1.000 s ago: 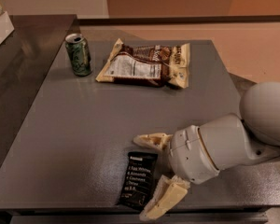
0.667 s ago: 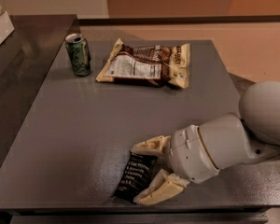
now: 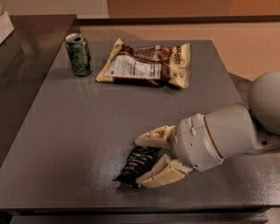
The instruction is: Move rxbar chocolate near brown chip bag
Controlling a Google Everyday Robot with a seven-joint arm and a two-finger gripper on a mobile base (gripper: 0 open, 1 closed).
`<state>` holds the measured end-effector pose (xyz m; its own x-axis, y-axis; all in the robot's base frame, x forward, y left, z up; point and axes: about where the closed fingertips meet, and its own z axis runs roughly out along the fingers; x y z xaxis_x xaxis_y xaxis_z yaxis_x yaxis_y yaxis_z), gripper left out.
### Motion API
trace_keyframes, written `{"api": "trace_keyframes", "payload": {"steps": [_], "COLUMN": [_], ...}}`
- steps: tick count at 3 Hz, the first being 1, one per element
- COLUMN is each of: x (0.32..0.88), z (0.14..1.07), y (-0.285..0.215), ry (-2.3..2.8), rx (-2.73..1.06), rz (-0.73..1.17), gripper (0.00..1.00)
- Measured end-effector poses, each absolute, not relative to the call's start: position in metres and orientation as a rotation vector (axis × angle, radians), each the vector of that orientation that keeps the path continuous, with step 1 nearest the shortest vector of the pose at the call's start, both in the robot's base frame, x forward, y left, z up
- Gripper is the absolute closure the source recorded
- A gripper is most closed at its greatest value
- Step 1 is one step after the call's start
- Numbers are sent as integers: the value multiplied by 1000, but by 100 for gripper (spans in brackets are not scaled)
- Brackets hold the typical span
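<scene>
While the brown chip bag [image 3: 147,65] lies flat at the far side of the grey table [image 3: 74,125], label panel up, the rxbar chocolate [image 3: 136,162] sits well apart from it, toward the near edge and roughly in line with the bag's middle. The gripper [image 3: 140,161] is down at the bar, reaching in from the right on the white arm [image 3: 224,136], far from the bag. Its two cream fingers [image 3: 155,135] are closed in on the black wrapper, one at its far short end, one against its right long side, so the bar is pinched between them. The bar's lettered face points up and it lies askew, its free end angled toward the near-left. A green soda can [image 3: 78,54] stands upright just left of the bag, not touching it.
</scene>
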<state>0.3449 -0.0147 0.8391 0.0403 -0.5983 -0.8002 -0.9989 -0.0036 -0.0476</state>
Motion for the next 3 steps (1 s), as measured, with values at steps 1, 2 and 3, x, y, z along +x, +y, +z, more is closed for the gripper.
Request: {"api": "trace_keyframes", "payload": {"steps": [1,2,3], "x": [373,412,453], "z": [851,859,862], "y": [-27,-47,-68], "ry": [1658,1697,1732], "rx": [-1616,-1562,-1515], "rz": [730,652,574], "gripper": [100,100,100]}}
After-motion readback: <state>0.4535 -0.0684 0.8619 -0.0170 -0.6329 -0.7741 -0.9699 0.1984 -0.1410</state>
